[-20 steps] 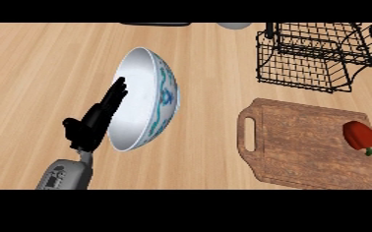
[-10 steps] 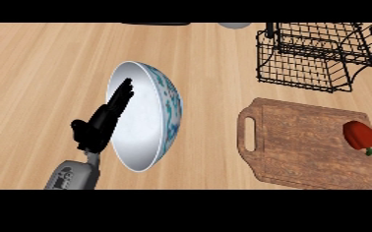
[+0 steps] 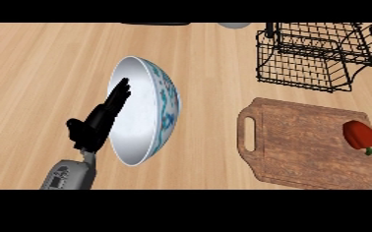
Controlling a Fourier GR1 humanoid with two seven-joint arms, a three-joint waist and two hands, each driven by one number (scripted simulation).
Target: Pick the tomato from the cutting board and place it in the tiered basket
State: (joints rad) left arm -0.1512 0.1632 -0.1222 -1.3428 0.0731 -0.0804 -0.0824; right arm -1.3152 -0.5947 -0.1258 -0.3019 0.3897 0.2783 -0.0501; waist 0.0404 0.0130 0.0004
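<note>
The red tomato (image 3: pixel 357 133) lies at the right end of the wooden cutting board (image 3: pixel 301 150), partly cut off by the picture's right edge. A black wire tiered basket (image 3: pixel 311 55) stands beyond the board at the upper right. My left hand (image 3: pixel 98 120) shows at the lower left with its fingers straight, held up in front of a bowl and far from the tomato. My right hand does not show.
A white bowl with a blue pattern (image 3: pixel 149 109) stands tilted on its edge on the wooden counter (image 3: pixel 65 64), just right of my left hand. A dark object (image 3: pixel 156 23) and a grey one (image 3: pixel 232 25) peek in at the top edge.
The view has held still, but the bowl and my left hand moved down in the picture and then slightly back up. The tomato, board and basket keep their places.
</note>
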